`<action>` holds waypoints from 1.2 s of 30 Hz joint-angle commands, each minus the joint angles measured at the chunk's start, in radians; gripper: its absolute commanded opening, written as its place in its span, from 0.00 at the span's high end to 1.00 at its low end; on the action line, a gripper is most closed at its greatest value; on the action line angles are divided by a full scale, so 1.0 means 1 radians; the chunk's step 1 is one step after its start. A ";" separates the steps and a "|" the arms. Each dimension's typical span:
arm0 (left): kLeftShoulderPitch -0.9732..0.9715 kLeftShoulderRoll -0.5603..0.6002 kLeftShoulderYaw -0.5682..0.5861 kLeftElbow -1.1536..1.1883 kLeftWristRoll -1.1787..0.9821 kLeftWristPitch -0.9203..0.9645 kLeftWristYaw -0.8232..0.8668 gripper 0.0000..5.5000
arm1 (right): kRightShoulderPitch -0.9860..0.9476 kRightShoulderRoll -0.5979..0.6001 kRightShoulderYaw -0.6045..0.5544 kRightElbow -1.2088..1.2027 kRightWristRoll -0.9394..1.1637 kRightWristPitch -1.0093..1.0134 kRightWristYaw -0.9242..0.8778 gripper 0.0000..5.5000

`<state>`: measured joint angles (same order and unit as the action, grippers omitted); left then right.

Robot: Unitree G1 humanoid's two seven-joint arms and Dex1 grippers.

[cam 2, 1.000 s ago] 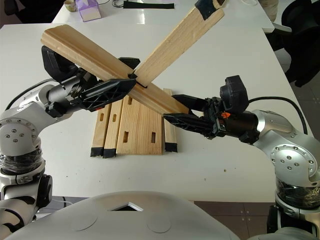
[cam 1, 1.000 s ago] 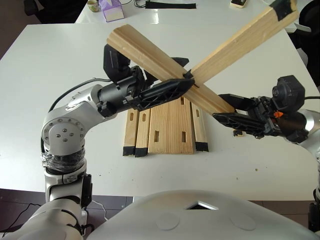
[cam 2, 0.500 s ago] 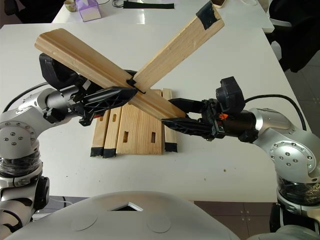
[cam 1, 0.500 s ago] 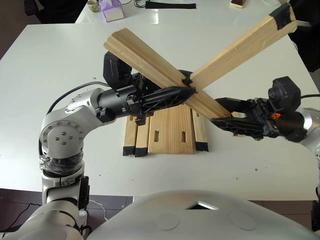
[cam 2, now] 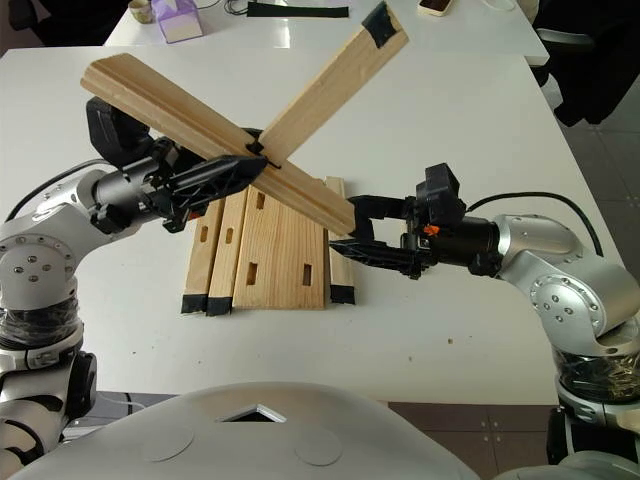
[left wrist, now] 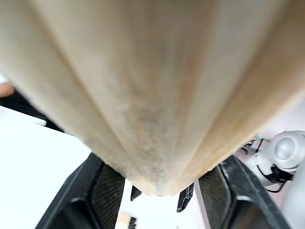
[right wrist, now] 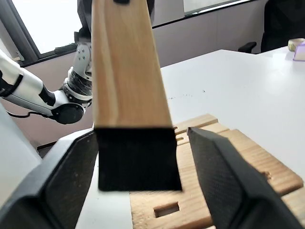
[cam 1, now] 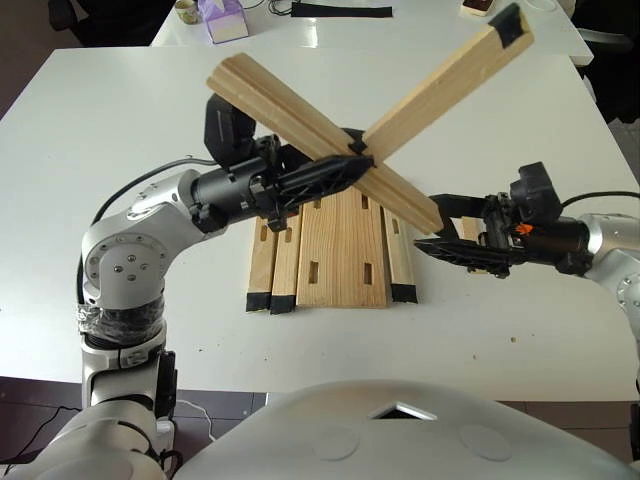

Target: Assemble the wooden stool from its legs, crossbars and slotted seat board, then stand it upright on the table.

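Two wooden parts (cam 1: 300,125) joined into a T hang above the table. My left gripper (cam 1: 345,172) is shut on them at the joint; in the left wrist view the wood (left wrist: 152,95) sits tight between both pads (left wrist: 107,186). My right gripper (cam 1: 424,222) is open around the lower right, black-taped end (right wrist: 138,160) of one bar, with a gap beside one finger (right wrist: 224,162). Below the T, the slotted seat board (cam 1: 340,250) lies flat, with legs (cam 1: 262,260) on both sides of it.
The white table (cam 1: 100,130) has free room to the left, right and front of the flat parts. At its far edge stand a purple box (cam 1: 222,18) and a cup (cam 1: 186,10), with a black strip (cam 1: 340,12) beyond them.
The T has swung and shifted to the left, its taped upper end most of all. Both grippers moved left with it. The parts lying on the table stayed put.
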<state>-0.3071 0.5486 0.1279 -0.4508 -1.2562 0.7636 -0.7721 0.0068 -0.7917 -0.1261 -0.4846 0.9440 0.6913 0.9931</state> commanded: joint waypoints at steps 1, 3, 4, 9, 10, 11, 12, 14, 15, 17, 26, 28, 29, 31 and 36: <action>0.002 0.123 0.087 0.032 0.059 -0.019 -0.114 0.63 | 0.055 0.003 -0.048 0.083 -0.058 -0.034 -0.013 0.40; 0.043 0.187 0.109 0.024 0.125 -0.046 -0.188 0.63 | 0.088 0.006 -0.061 0.131 -0.101 -0.064 -0.017 0.40; 0.066 0.215 0.105 0.019 0.171 -0.068 -0.230 0.63 | 0.110 0.011 -0.072 0.140 -0.114 -0.076 -0.021 0.40; 0.205 0.302 0.063 -0.006 0.364 -0.190 -0.401 0.63 | 0.191 0.044 -0.086 0.128 -0.177 -0.130 -0.045 0.40; 0.224 0.303 0.054 -0.003 0.383 -0.201 -0.416 0.63 | 0.199 0.051 -0.082 0.124 -0.189 -0.139 -0.051 0.40; 0.238 0.301 0.043 0.003 0.404 -0.218 -0.433 0.63 | 0.202 0.059 -0.076 0.122 -0.201 -0.145 -0.055 0.40; 0.250 0.296 0.030 0.007 0.428 -0.238 -0.441 0.63 | 0.202 0.066 -0.068 0.122 -0.211 -0.151 -0.059 0.40; 0.270 0.288 0.005 0.017 0.474 -0.277 -0.461 0.63 | 0.193 0.076 -0.053 0.126 -0.227 -0.159 -0.065 0.40; 0.287 0.291 -0.007 0.025 0.504 -0.306 -0.480 0.63 | 0.191 0.080 -0.046 0.124 -0.236 -0.163 -0.066 0.40; 0.320 0.305 -0.022 0.045 0.556 -0.358 -0.520 0.63 | 0.190 0.084 -0.038 0.120 -0.250 -0.169 -0.066 0.40; 0.331 0.331 -0.029 0.110 0.626 -0.462 -0.575 0.63 | 0.206 0.088 -0.020 0.117 -0.292 -0.193 -0.068 0.40; 0.312 0.332 -0.025 0.109 0.612 -0.457 -0.571 0.63 | 0.211 0.090 -0.015 0.112 -0.300 -0.195 -0.068 0.40; 0.297 0.332 -0.018 0.104 0.596 -0.445 -0.565 0.63 | 0.212 0.091 -0.014 0.111 -0.303 -0.196 -0.069 0.40; 0.264 0.330 -0.006 0.094 0.563 -0.418 -0.551 0.63 | 0.211 0.092 -0.014 0.111 -0.306 -0.196 -0.069 0.40; 0.226 0.336 0.010 0.093 0.545 -0.387 -0.557 0.63 | 0.216 0.097 -0.012 0.108 -0.313 -0.199 -0.074 0.40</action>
<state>-0.0583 0.8623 0.1213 -0.3539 -0.7027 0.3639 -1.3288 0.2188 -0.7008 -0.1431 -0.3667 0.6445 0.4992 0.9276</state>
